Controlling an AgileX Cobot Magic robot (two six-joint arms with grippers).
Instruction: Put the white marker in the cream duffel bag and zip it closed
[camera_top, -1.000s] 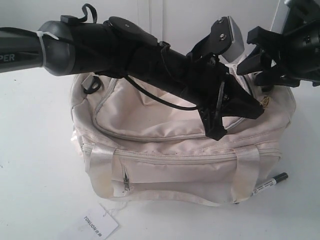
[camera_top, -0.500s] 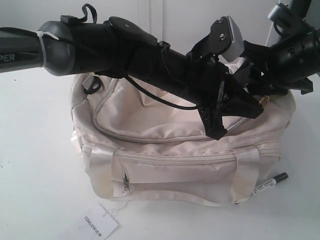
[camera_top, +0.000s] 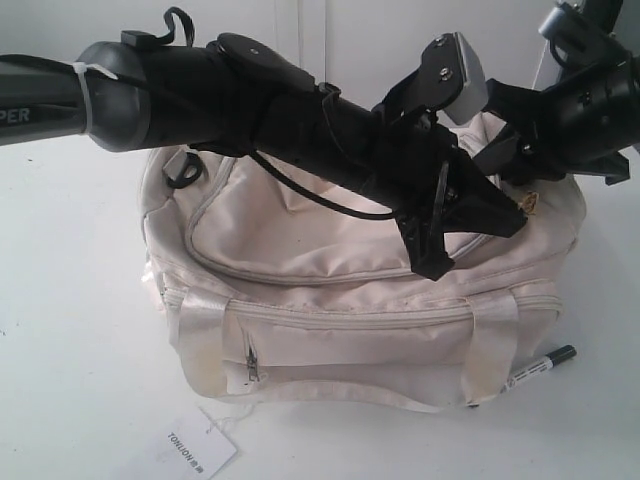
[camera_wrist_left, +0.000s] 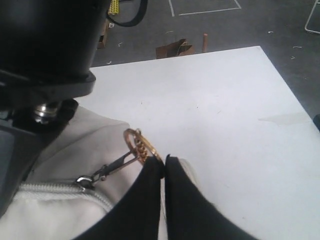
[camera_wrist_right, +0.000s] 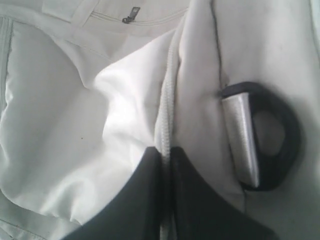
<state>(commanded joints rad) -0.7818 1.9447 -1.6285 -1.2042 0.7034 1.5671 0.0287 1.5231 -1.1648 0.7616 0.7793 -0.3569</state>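
Where the right gripper (camera_wrist_right: 164, 150) stood open a second ago, its jaws now pinch the fabric of the bag (camera_top: 300, 240) beside the zip, apparently to brace that end for unzipping. Reaching across from 9 o'clock, the left gripper (camera_wrist_left: 164, 161) is closed on the gold ring pull (camera_wrist_left: 141, 145). At the bag's 4 o'clock the marker (camera_top: 543, 364) lies on the table (camera_top: 80, 350), not yet packed.

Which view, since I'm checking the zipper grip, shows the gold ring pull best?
Left wrist view: gold ring pull in close-up, pinched by the left gripper. Exterior view: only a small gold glint. Right wrist view: none, just cream duffel bag fabric.
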